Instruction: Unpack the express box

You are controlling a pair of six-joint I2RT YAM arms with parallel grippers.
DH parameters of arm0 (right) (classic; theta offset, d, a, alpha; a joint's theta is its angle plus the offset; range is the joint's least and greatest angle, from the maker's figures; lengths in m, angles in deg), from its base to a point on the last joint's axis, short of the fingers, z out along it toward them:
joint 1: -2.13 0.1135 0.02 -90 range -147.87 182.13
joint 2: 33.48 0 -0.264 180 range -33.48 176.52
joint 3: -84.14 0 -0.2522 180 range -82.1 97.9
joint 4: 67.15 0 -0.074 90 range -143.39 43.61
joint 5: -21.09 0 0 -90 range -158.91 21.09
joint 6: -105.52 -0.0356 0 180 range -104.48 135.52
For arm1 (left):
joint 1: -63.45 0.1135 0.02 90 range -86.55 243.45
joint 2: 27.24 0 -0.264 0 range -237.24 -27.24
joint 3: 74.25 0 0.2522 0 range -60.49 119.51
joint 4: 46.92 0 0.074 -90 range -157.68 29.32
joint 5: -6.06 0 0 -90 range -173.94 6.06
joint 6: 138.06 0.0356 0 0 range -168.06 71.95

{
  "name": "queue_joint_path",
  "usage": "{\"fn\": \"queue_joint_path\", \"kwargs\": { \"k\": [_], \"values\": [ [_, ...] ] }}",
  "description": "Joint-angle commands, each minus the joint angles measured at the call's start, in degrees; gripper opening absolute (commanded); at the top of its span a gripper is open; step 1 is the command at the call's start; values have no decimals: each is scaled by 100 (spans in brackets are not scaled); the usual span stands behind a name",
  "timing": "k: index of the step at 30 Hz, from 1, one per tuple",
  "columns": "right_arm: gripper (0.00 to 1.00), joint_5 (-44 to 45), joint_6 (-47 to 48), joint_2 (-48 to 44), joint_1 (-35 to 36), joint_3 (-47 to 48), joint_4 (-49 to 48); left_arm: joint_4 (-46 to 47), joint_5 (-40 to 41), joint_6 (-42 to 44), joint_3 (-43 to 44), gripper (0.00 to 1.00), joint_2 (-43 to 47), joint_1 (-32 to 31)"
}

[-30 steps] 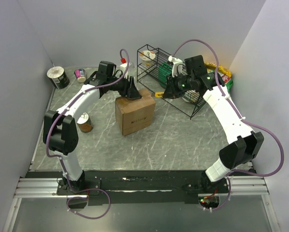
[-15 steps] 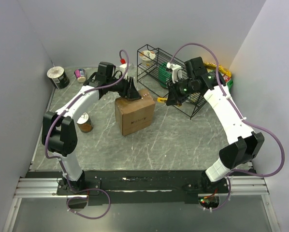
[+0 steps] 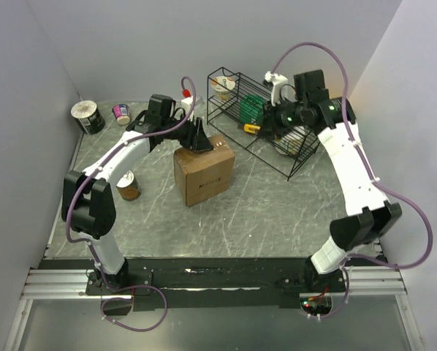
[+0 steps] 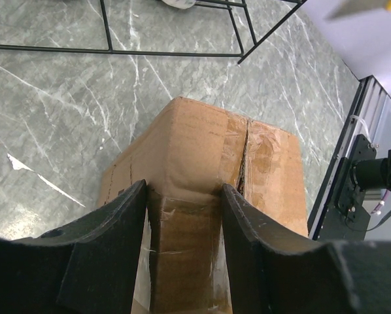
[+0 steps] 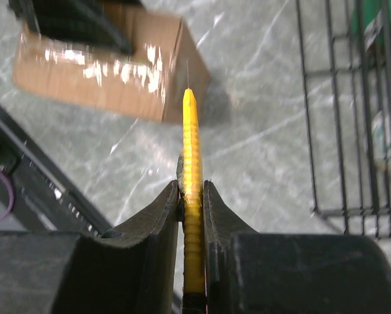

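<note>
Grey marbled stone tops the bench [image 3: 270,212], with pale walls on three sides. From above, we see the brown corrugated cardboard express box [image 3: 205,174] standing just toward 11 o'clock of the bench's middle, its taped top facing up. The left claw [image 3: 201,139] sits on the box's edge at 12 o'clock, clamped on the cardboard. At 1 o'clock stands a black wire rack [image 3: 237,95] with a green packet [image 3: 251,110] inside. The right claw [image 3: 262,129] hangs in front of that rack, apart from the box, and grips a slim yellow ridged cutter [image 3: 251,129]. At 9 o'clock of the box stands a rusty brown tin can [image 3: 128,185]. Far off at 10 o'clock we find a dark round tub [image 3: 88,116] and a small pink-labelled can [image 3: 121,113].

Through the left wrist camera, we see two black fingers [image 4: 110,248] straddling the box's upper edge, the cardboard pressed against both inner faces. Glossy clear tape covers the top seam, which shows a dark slit. Rack wires cross at 12 o'clock.

Through the right wrist camera, we see dark fingers [image 5: 161,216] pinched tight on the cutter's handle, its thin blade tip pointing to 12 o'clock. The box lies blurred at 10 o'clock, and rack wires stand at 3 o'clock.
</note>
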Motion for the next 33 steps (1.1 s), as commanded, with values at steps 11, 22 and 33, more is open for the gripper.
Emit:
{"fn": "queue_joint_path", "kwargs": {
  "k": [11, 22, 33],
  "values": [
    [0, 136, -160, 803, 760, 664, -346, -959, 767, 423, -467, 50, -105, -166],
    [0, 838, -309, 698, 884, 417, -302, -941, 758, 423, -511, 50, -79, -166],
    [0, 514, -388, 645, 779, 233, -56, -959, 784, 423, -494, 50, -79, -184]
  ]
}}
